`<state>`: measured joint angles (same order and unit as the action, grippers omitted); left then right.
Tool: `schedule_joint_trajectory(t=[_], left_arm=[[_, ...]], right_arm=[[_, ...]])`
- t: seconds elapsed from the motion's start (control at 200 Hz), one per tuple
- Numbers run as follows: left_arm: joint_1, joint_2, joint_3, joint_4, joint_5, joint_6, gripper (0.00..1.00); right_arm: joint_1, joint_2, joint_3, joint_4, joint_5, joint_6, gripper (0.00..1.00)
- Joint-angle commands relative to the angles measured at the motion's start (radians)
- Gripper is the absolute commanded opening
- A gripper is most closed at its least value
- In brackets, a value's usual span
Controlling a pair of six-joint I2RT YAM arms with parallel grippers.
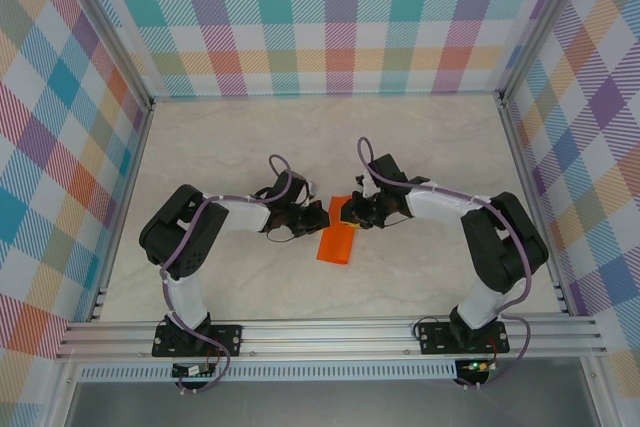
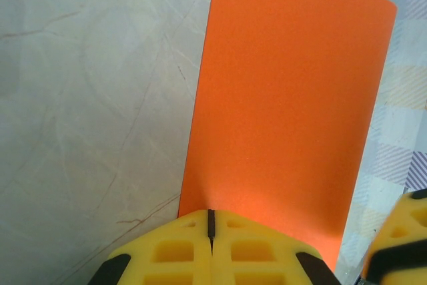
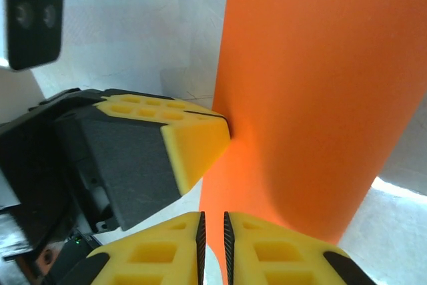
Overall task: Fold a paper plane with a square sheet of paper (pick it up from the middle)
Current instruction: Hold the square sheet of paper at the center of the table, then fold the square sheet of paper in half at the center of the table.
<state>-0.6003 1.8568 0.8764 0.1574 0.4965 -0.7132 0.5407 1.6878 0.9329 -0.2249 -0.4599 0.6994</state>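
Pale marbled tabletop [image 1: 420,137] fills the cell, with an aluminium rail [image 1: 330,332] along its near edge where both arm bases are bolted. From there the two arms bend inward and meet at the middle of the table, wrists facing one another.

On the left wrist camera, the left gripper [image 2: 210,221] has its yellow fingers [image 2: 173,251] pressed flat together, only a dark seam between them, and they pinch the near edge of the square sheet of paper [image 2: 287,111]. The sheet rises away from that grip as a plain orange panel, its far end curling over.

On the right wrist camera, the right gripper [image 3: 213,235] has its jaws almost together, with a thin slit left between the pads. The sheet's lower edge comes down to that slit; whether it is pinched there I cannot tell. The left gripper's finger touches the paper's side just beyond.

From above, the sheet sits between the two grippers, part of it trailing toward the near edge. Beyond stand plaid walls [image 1: 330,17].
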Motion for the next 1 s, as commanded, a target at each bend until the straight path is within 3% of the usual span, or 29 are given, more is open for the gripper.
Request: schedule_joint_trajectory(t=[0.0, 0.575, 0.82, 0.995], left_arm=[[-0.017, 0.055, -0.007, -0.096, -0.075, 0.028, 0.00], [-0.018, 0.058, -0.006, -0.124, -0.087, 0.044, 0.00], [-0.017, 0.062, -0.011, -0.131, -0.099, 0.055, 0.00], [-0.018, 0.078, -0.013, -0.116, -0.098, 0.047, 0.00]], right_arm=[[-0.008, 0.023, -0.031, 0.067, -0.039, 0.015, 0.18], [-0.048, 0.084, -0.192, 0.148, -0.023, -0.009, 0.20], [-0.048, -0.064, -0.213, 0.187, -0.103, -0.024, 0.22], [-0.031, -0.078, -0.284, 0.334, -0.195, 0.038, 0.20]])
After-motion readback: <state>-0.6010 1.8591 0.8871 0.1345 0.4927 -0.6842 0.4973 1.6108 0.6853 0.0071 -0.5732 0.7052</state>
